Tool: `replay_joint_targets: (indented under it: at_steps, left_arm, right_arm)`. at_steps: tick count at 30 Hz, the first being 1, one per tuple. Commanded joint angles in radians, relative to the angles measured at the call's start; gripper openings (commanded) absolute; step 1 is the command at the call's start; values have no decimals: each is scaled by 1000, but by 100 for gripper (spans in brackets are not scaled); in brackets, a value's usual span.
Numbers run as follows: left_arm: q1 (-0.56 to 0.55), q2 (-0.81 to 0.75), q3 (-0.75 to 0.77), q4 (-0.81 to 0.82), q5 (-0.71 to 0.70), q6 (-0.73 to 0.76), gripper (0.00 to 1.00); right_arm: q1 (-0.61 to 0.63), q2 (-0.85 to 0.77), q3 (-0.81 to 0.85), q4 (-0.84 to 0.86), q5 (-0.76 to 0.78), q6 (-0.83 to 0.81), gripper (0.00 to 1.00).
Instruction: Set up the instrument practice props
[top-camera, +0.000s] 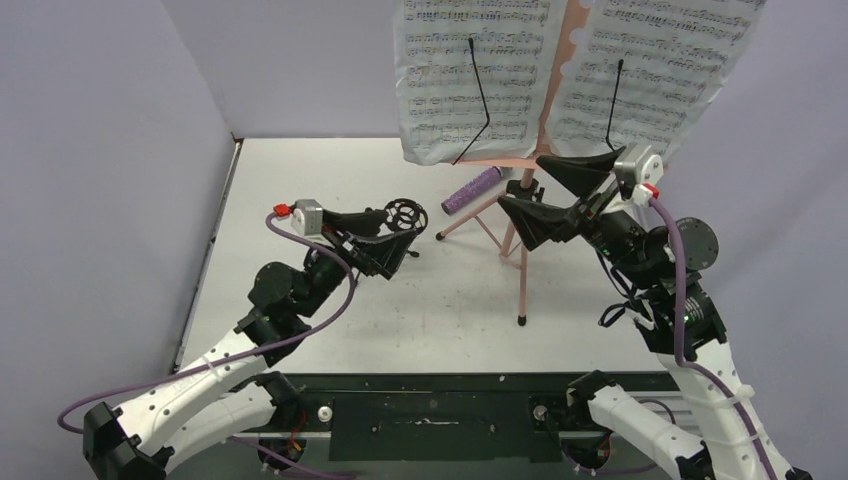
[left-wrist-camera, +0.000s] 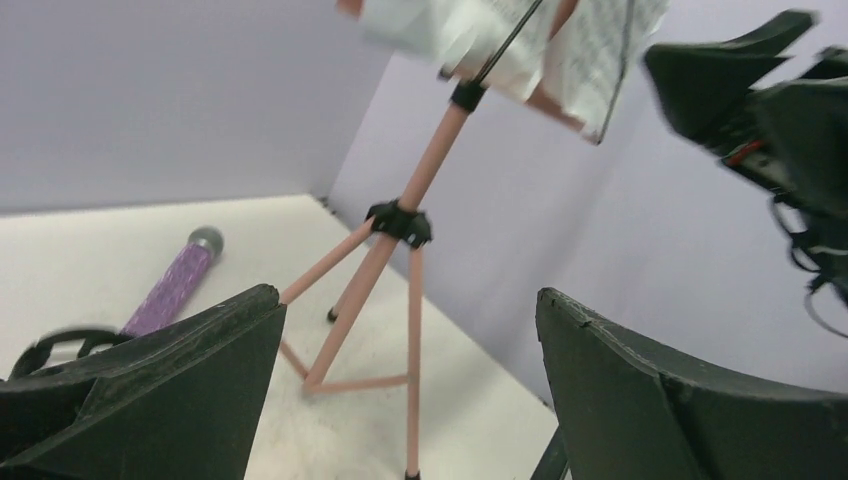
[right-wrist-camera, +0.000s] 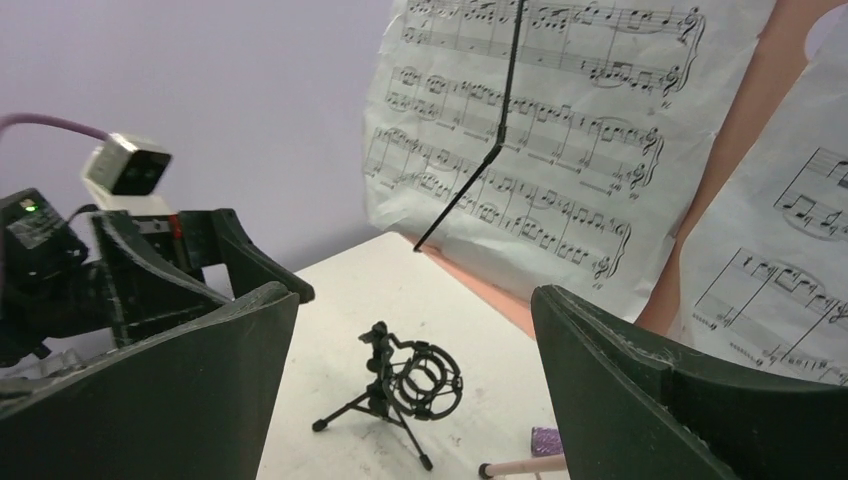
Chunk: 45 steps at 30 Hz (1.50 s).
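Black fingers of the left gripper frame its wrist view, spread wide and holding nothing. That view alone shows the grey head of the purple microphone, lying flat at nine o'clock from the pink music stand. Only the right wrist view shows the small mic stand upright on its legs. Overhead, the left arm reaches out high, its fingertips well above the table. The right gripper, raised, gapes empty near the music stand's hub, under the sheet pages.
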Motion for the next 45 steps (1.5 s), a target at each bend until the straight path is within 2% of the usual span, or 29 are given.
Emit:
replay_joint_targets:
  at_steps: [1, 7, 13, 18, 23, 28, 31, 33, 37, 41, 45]
  left_arm:
    - [2, -59, -108, -71, -105, -33, 96]
    - [4, -72, -176, -208, -189, -43, 96]
    - [28, -23, -104, -377, -243, -1, 96]
    - [107, 63, 24, -519, -198, 18, 96]
    - [221, 164, 133, -629, -107, -2, 96]
    - [363, 251, 175, -548, 100, -73, 96]
    - [444, 320, 204, -492, 230, -133, 100]
    - [495, 367, 211, -452, 302, -175, 92]
    - [544, 458, 210, -341, 445, -254, 83]
    - [548, 525, 226, -326, 485, -277, 77]
    - [549, 534, 209, -339, 451, -264, 76]
  right_arm:
    - [3, -59, -48, -21, -73, -34, 90]
    - [3, -153, -193, -35, -18, 12, 90]
    - [3, -218, -316, -71, 77, 87, 90]
    - [4, -227, -412, -96, 178, 150, 90]
    - [4, -211, -469, -101, 211, 188, 90]
    - [3, -189, -499, -91, 215, 208, 90]
    - [4, -176, -504, -97, 219, 207, 90]
    - [4, -170, -504, -102, 223, 206, 90]
    - [3, -164, -507, -113, 236, 201, 90]
    - [4, -155, -502, -127, 241, 196, 90]
    - [3, -152, -506, -129, 249, 195, 90]
